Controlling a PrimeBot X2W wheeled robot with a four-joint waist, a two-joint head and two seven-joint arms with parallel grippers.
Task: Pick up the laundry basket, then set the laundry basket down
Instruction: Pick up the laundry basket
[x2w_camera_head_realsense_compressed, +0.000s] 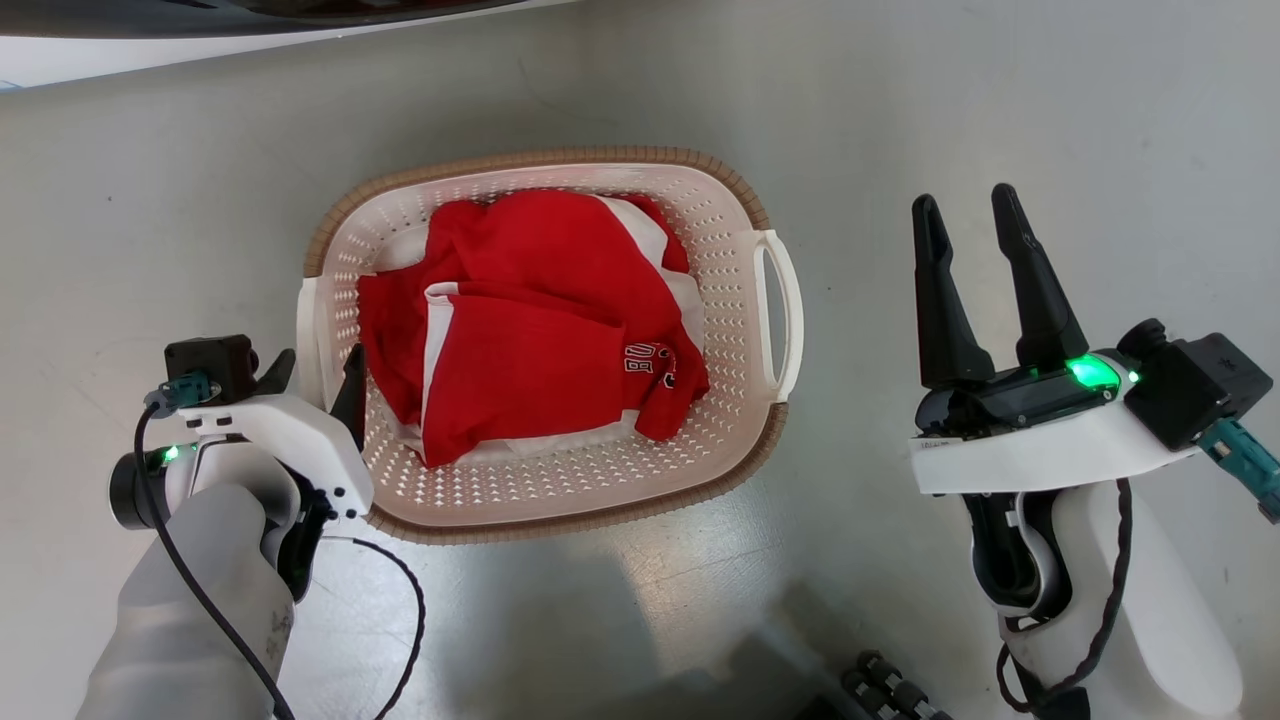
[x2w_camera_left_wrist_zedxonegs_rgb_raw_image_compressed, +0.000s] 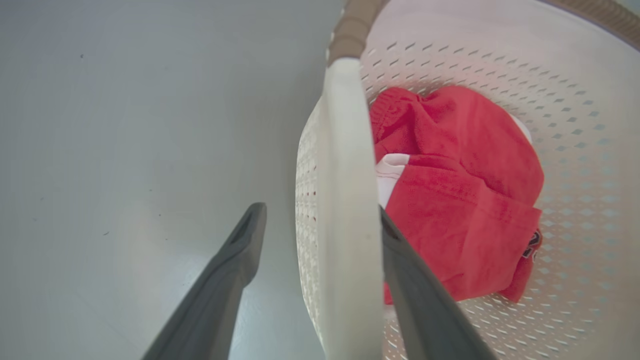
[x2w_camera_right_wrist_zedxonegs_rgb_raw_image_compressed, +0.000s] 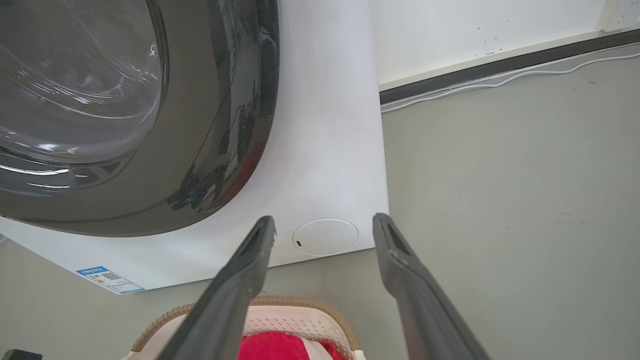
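Laundry basket (x2w_camera_head_realsense_compressed: 540, 495) of cream-white perforated plastic, holding a red-and-white garment (x2w_camera_head_realsense_compressed: 540, 320), has its white loop handle (x2w_camera_left_wrist_zedxonegs_rgb_raw_image_compressed: 345, 150) between the fingers of the spread left pincer (x2w_camera_head_realsense_compressed: 312, 378), while the right pincer (x2w_camera_head_realsense_compressed: 965, 205) gapes empty alongside.

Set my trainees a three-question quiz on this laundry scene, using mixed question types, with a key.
1. True or false: the right hand touches the basket.
2. The left hand straddles the basket's: A) handle B) far rim C) base.
3. Fill in: the garment in the basket is ___.
Key: 1 false; 2 A; 3 red.
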